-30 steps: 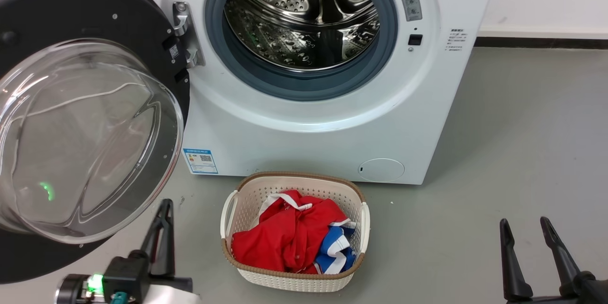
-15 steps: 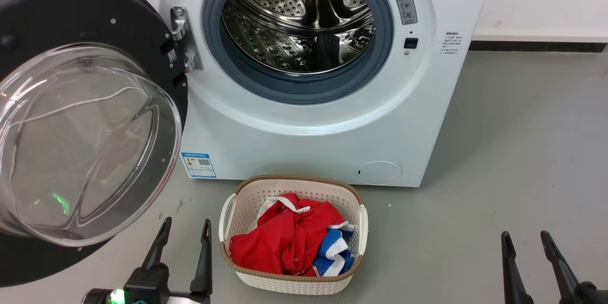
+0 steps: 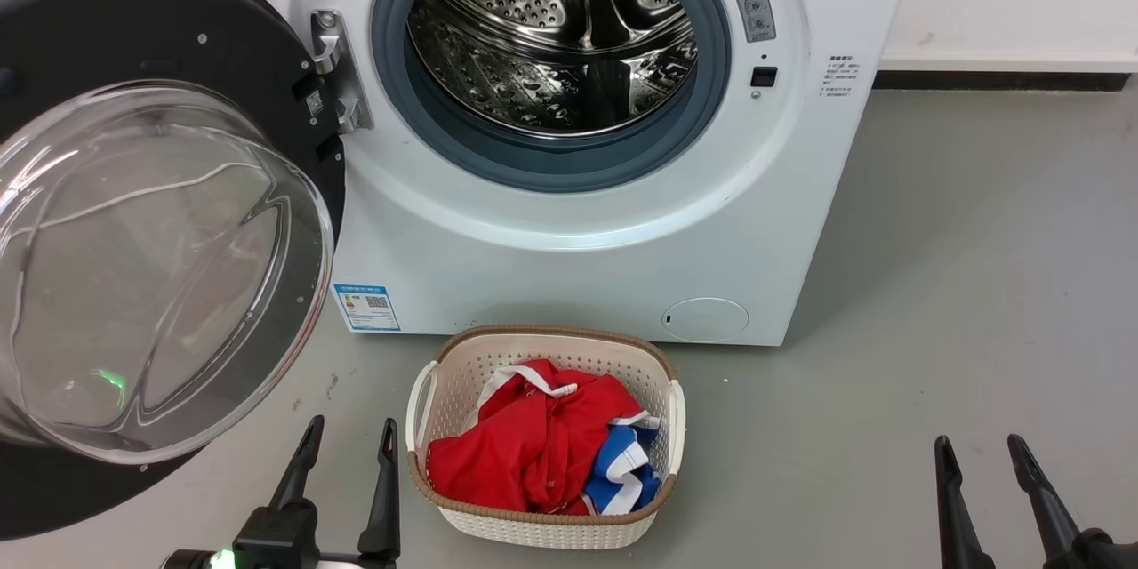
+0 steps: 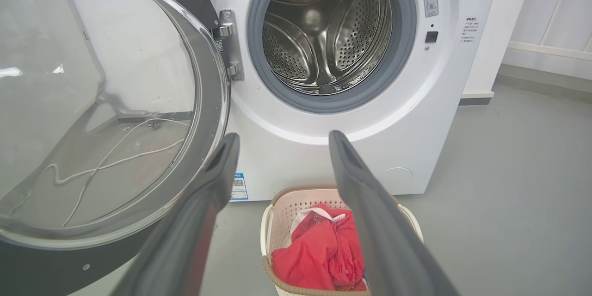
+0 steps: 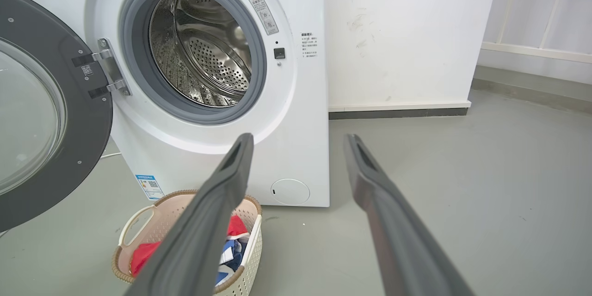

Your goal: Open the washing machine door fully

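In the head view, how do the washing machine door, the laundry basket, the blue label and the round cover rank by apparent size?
1. washing machine door, though nearness to the camera enlarges it
2. laundry basket
3. blue label and round cover: too alike to rank

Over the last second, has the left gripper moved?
Yes. Against the laundry basket, the left gripper has drawn back toward the robot and opened, so both fingers now show apart.

Left gripper [image 3: 351, 428]: at the lower left of the head view, 2 fingers parted and pointing up. Right gripper [image 3: 978, 446]: at the lower right, 2 fingers parted likewise. Both wrist views show an open gap.
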Controlling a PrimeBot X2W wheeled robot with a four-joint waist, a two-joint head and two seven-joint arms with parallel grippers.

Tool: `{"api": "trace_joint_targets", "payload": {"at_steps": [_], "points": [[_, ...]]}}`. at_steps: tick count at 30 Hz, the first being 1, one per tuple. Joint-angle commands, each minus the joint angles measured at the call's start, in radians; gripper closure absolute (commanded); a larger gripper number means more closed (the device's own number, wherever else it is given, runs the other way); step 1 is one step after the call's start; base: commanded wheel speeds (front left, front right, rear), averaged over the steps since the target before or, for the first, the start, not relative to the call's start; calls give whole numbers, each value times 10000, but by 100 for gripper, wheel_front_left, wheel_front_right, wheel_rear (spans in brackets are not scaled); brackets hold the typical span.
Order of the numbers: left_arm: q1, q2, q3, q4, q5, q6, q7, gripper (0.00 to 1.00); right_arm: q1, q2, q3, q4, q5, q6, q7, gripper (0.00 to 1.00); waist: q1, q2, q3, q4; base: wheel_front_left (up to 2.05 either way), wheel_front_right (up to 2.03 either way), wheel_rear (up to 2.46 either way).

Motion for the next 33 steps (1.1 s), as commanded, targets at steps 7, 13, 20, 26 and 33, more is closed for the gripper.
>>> {"api": "trace_joint_targets", "payload": {"at_steps": [7,13,20,26,33], "points": [[84,-15,69,23,-48,47,-27,0,21,14,6,-6,0,1,-17,0,1,0,12,18,0,0,0],[123,-29,39,465,-116,40,65,100,43,15,38,428,72,0,18,100,1,0,14,17,0,0,0],[-88,-29,176,625,-1357,-35,385,100,-210,-54,110,601,1328,0,237,100,1,0,25,4,0,0,0],[-272,-29,278,702,-2586,-112,668,100,-504,-122,167,788,2557,0,466,100,1,0,37,-11,0,0,0],[-477,-29,391,791,-3913,-193,973,100,-810,-181,215,981,3870,0,722,100,1,0,50,-29,0,0,0]]}}
